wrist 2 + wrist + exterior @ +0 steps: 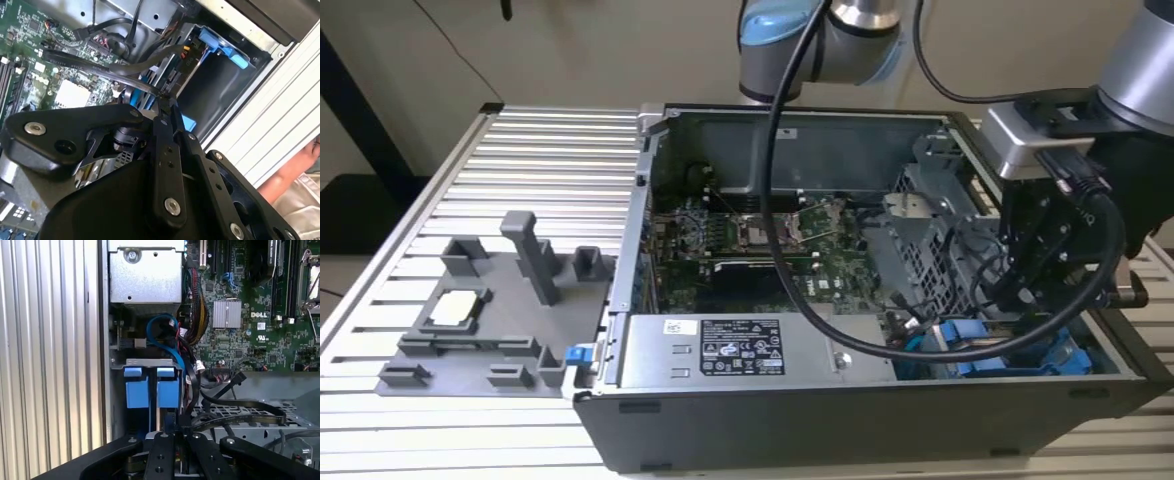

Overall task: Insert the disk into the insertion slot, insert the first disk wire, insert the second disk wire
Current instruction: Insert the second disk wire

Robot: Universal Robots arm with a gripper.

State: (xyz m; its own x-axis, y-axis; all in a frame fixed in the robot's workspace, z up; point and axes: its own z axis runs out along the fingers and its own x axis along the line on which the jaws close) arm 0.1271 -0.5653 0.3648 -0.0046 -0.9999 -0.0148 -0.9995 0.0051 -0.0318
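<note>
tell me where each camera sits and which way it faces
Exterior view: off the arm, above the computer case, looking down into it; the arm reaches in.
Second wrist view: on the arm, looking past the tool at the blue frame and green board.
First wrist view: on the arm, looking past the tool at the blue tabs and green board.
Both wrist views share the tool, black cables and green board.

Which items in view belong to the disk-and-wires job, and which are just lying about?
Job:
- disk in its blue frame
- insertion slot
- black flat wire by the end effector

Lying about:
- grey fixture block
- green motherboard
- long grey stickered box
</note>
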